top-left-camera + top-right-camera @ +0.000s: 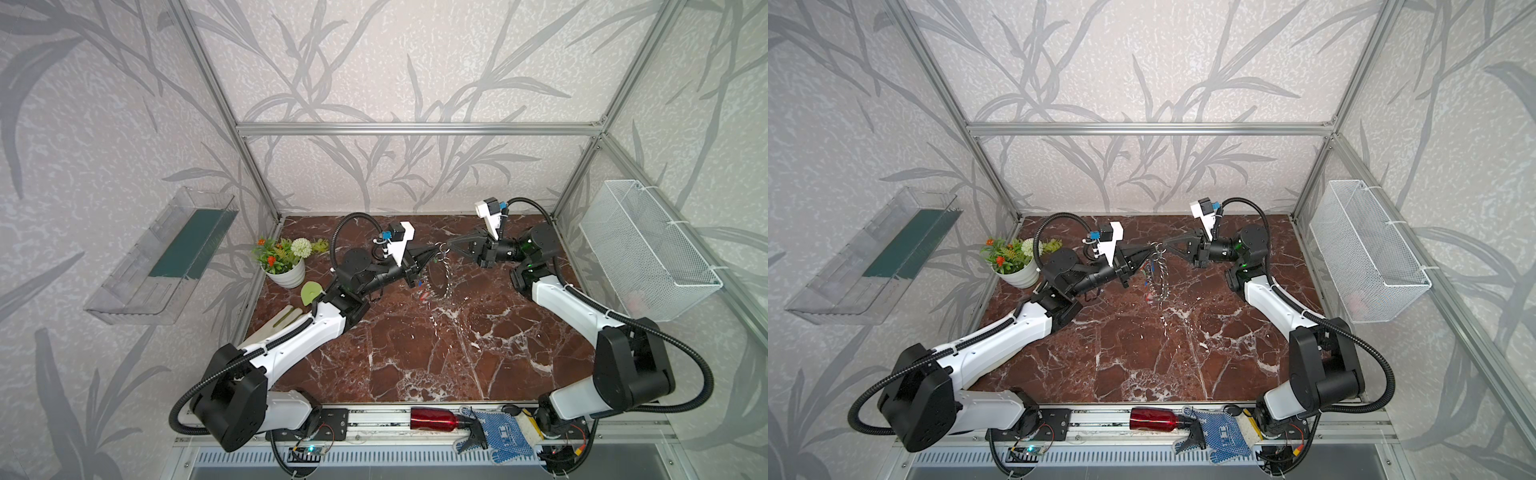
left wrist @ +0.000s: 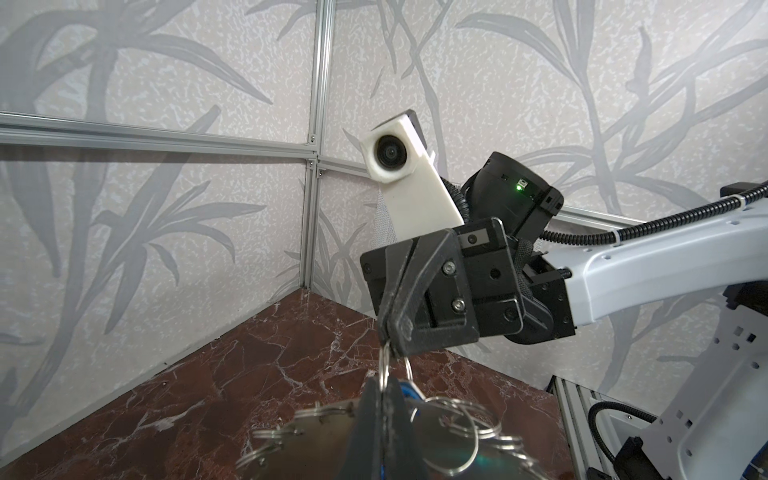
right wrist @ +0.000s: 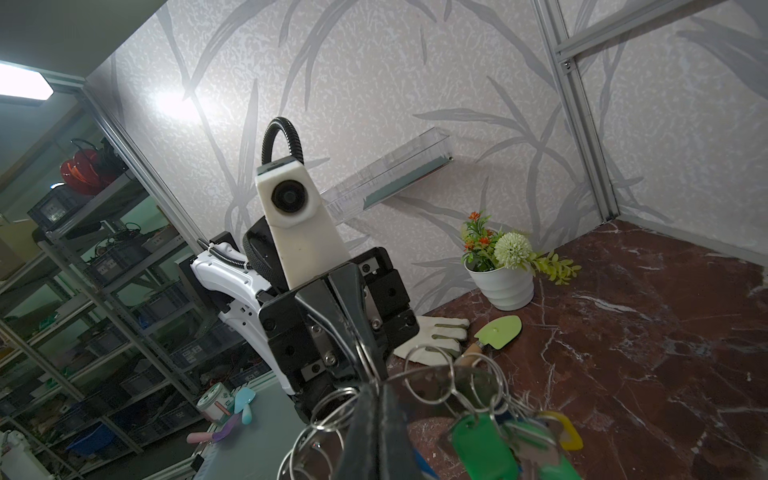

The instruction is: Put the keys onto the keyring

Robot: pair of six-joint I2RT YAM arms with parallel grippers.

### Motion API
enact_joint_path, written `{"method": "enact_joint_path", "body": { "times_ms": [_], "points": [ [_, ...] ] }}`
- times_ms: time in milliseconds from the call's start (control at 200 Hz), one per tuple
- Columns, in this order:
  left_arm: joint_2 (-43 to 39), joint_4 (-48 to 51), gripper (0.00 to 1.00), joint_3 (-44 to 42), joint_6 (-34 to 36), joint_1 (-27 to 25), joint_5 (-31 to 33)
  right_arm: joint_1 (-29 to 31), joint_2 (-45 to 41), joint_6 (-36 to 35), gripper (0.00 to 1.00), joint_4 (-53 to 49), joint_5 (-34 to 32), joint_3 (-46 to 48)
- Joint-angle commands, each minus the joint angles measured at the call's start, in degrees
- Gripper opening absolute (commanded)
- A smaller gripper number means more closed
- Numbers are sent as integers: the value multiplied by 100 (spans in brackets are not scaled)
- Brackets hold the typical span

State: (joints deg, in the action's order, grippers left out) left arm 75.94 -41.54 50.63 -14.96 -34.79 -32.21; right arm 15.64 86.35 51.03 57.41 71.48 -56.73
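In both top views the left gripper [image 1: 433, 250] and the right gripper [image 1: 449, 247] are seen tip to tip above the back middle of the marbled table [image 1: 415, 353], each with its jaws pressed together. The keyring [image 1: 445, 276] is held in the air between them, hanging almost edge-on below the tips and clear of the table. The keys [image 1: 421, 286] dangle on its left side, their tags showing only as small blue, red and green specks. A white flower pot [image 1: 286, 274] stands well apart, at the back left. In the left wrist view the left gripper [image 2: 380, 386] is seen closed on the flat grey rim of the keyring [image 2: 316, 440]. The right gripper [image 2: 392, 332] is pinched on one of the small silver rings fringing that rim, just above, and a blue tag [image 2: 409, 392] is pressed beside the left fingers. In the right wrist view the right gripper [image 3: 374, 388] is shown with its jaws together among the silver rings, facing the left gripper [image 3: 358, 332]. The keyring [image 3: 440, 380] is seen between the two. The keys [image 3: 484, 444] hang bunched beside it, a green tag nearest and a yellow tag [image 3: 567, 430] behind.
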Motion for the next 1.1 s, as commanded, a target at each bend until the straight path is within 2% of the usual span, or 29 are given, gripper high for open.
{"method": "enact_joint_path", "body": {
  "times_ms": [0, 365, 660, 845, 1095],
  "points": [
    [-246, -829, 0, 358, -229, -28, 96, 35, 131, 47, 0, 157, 32, 101],
    [-237, -997, 0, 420, -242, -93, 69, 248, 432, 160, 0, 228, 94, -21],
    [41, -1336, 0, 263, -442, -92, 181, 292, 319, 40, 8, 40, 78, -77],
    [131, -1422, 0, 206, -525, -91, 224, 308, 236, 26, 19, 10, 50, -86],
    [113, -1503, 0, 66, -646, -3, 272, 73, -65, -294, 20, -509, -151, 43]
  ]
}}
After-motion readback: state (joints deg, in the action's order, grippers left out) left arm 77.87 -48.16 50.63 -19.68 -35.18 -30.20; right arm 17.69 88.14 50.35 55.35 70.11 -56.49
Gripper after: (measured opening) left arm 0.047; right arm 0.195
